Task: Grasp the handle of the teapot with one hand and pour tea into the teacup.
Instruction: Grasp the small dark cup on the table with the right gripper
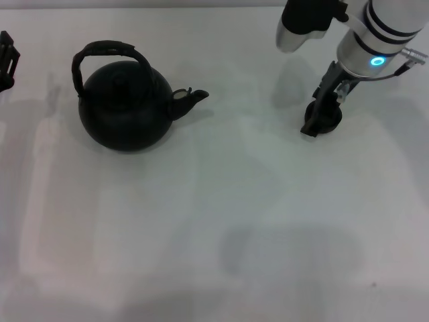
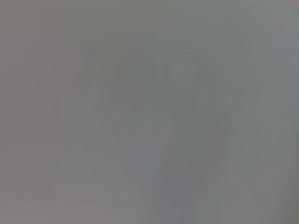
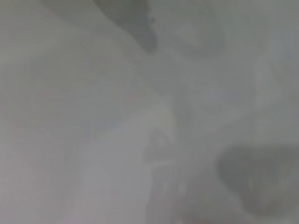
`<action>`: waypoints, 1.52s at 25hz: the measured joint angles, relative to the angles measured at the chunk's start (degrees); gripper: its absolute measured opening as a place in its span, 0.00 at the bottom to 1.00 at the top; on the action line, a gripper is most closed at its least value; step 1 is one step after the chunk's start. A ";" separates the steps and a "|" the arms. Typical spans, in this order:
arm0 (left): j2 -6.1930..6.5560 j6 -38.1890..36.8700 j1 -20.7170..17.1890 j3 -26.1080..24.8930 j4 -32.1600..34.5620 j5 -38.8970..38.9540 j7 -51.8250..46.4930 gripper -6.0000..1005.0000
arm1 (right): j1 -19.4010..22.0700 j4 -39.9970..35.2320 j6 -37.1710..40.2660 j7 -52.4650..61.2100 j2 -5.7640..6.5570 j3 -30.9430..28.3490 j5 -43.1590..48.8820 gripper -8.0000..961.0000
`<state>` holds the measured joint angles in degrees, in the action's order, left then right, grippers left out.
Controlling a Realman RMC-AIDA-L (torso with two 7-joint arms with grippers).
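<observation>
Right gripper (image 1: 320, 121): jaws down at the teacup (image 1: 326, 118) on the bench (image 1: 221, 221), opening unclear. Teapot (image 1: 124, 104), handle (image 1: 107, 50) upright: well apart, spout toward jaws. Left gripper (image 1: 7, 60): parked at edge.

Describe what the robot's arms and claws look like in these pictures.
The right arm is glossy white with black bands and a glowing cyan ring light near the wrist; a thin cable loops beside it. Its right claw is black with slim dark fingers. Of the left side, only a black, ridged piece of the left claw shows at the head view's edge. The wrist views show neither.
</observation>
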<state>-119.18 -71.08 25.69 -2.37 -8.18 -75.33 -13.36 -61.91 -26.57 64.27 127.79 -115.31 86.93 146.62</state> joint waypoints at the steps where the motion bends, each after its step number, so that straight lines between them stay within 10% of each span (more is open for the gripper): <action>1: 0.00 0.00 0.00 0.00 0.00 0.00 0.00 0.74 | 0.19 0.02 0.02 0.22 0.01 0.00 0.30 0.82; 26: 0.18 -0.56 1.21 -0.25 0.36 0.30 0.00 0.74 | 0.67 -11.43 8.28 -0.04 0.03 0.75 1.14 0.76; 38: 0.11 -0.55 1.21 -0.31 0.36 0.45 0.00 0.74 | -0.27 -19.15 9.51 -0.25 -0.87 21.53 -11.83 0.77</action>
<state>-119.07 -71.63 26.90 -2.69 -7.82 -74.88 -13.36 -62.17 -45.72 73.79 127.54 -116.18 108.45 134.78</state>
